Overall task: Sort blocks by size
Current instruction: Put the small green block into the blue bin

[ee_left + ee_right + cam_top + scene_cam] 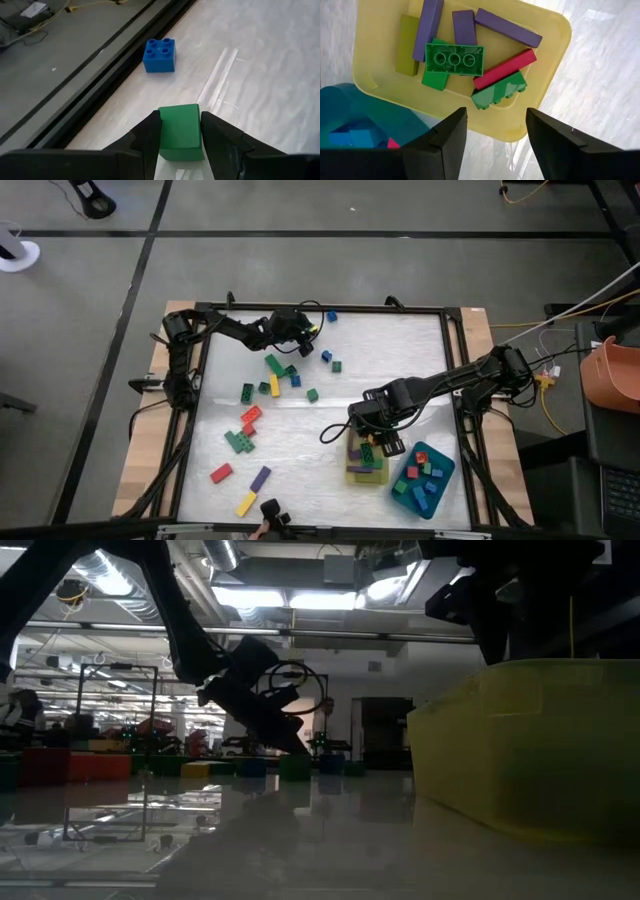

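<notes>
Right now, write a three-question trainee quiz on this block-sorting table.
1. True or false: the left end effector grips a green block.
2. The right end effector hovers, fingers apart, over which tray? A) yellow tray B) teal tray C) neither
3. Fill in: the loose block ahead of the left end effector, near the table's frame, is ____.

Key: 1 true; 2 A; 3 blue.
</notes>
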